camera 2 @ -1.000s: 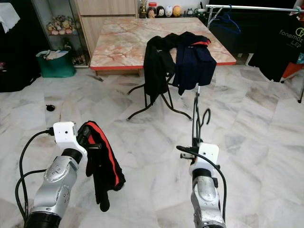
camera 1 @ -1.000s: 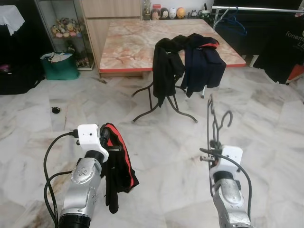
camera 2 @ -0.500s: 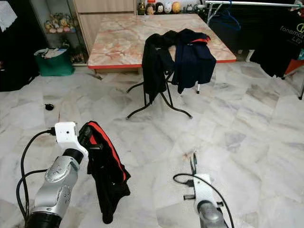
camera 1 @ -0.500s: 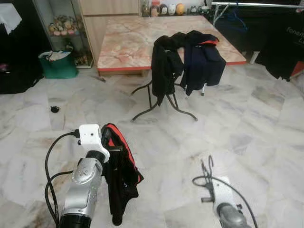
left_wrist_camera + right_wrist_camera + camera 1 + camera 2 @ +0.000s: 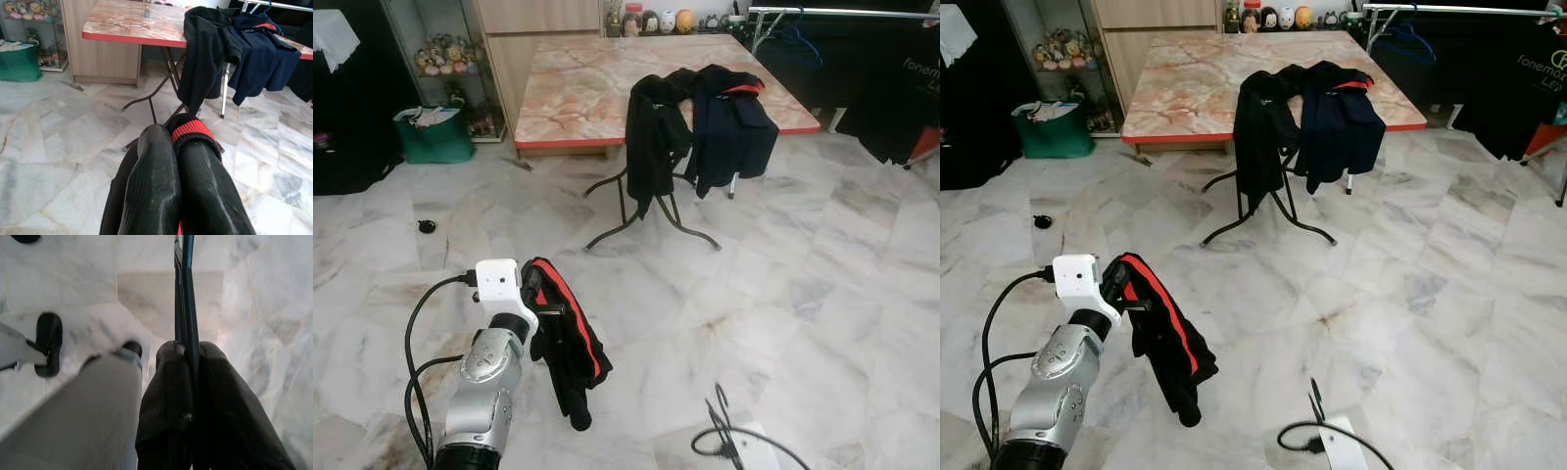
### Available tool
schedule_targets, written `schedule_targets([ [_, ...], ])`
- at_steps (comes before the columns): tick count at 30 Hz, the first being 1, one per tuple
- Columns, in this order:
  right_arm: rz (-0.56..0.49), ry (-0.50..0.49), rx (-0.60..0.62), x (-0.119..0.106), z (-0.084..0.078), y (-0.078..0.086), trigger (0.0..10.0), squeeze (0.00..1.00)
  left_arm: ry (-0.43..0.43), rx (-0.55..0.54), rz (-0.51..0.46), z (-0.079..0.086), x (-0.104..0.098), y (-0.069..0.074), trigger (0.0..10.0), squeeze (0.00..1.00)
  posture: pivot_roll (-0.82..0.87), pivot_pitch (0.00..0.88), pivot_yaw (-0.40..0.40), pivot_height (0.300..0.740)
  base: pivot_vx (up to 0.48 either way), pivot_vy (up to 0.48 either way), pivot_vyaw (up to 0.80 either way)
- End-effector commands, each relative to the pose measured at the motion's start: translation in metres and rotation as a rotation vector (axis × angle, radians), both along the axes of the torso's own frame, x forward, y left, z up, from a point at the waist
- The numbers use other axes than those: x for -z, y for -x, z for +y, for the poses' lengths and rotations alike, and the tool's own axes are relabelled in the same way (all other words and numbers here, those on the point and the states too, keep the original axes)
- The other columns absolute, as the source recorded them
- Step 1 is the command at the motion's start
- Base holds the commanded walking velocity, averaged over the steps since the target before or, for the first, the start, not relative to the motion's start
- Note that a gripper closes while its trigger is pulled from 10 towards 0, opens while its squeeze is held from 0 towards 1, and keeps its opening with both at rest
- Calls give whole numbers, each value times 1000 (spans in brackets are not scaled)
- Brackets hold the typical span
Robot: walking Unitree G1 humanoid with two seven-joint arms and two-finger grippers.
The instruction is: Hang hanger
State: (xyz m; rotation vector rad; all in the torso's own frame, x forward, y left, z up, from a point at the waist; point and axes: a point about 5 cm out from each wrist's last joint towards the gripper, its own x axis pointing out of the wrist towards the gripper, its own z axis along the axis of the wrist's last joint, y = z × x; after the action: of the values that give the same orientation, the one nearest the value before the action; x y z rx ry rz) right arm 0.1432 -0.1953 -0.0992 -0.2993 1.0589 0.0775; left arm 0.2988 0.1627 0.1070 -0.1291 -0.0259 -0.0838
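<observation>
Nearest, the right pincer [image 5: 188,377] is clamped on the thin dark hanger [image 5: 183,298], whose wire runs straight out from between the two black fingers over the marble floor [image 5: 822,294]. In the head views that arm sits at the very bottom edge, with a tip of the hanger [image 5: 1315,401] poking up above its white wrist block.

On the left, the left pincer [image 5: 178,147] is closed on a black garment with a red stripe [image 5: 566,338], which hangs down from it beside the silver forearm, clear of the floor.

Ahead lies a wide stretch of bare marble floor with open room to move; a small black object [image 5: 428,227] lies on it to the left.

Further on stands a folding surface with a pink marble top and red edge [image 5: 578,88]. A black garment [image 5: 656,137] and a navy one [image 5: 734,127] are draped over its near edge, hanging down past the black legs.

To the left of it, a green bag [image 5: 435,137] holds some pale items, and a glass cabinet [image 5: 445,49] contains small figurines. At far right, a rail [image 5: 1459,12] carries a blue hanger [image 5: 1400,34] and a black shirt [image 5: 1518,88] printed with pale lettering that starts "fonem"; the rest I cannot read.
</observation>
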Motion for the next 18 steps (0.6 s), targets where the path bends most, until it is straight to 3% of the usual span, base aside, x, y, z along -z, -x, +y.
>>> schedule_targets([
  [1, -3, -5, 18, 0, -1, 0, 10000, 0, -22, 5, -37, -1, -10, -1, 10000, 0, 61, 0, 14, 740, 0, 0, 0],
  [7, -20, -34, 51, -1, 1, -2, 10000, 0, -26, -4, -44, 2, -12, -2, 10000, 0, 51, 0, 14, 740, 234, 0, 0],
  [18, 5, -22, 18, 1, 1, 1, 10000, 0, -25, -33, -67, 9, -18, -5, 10000, 0, 59, 0, 10, 740, 391, 0, 0],
])
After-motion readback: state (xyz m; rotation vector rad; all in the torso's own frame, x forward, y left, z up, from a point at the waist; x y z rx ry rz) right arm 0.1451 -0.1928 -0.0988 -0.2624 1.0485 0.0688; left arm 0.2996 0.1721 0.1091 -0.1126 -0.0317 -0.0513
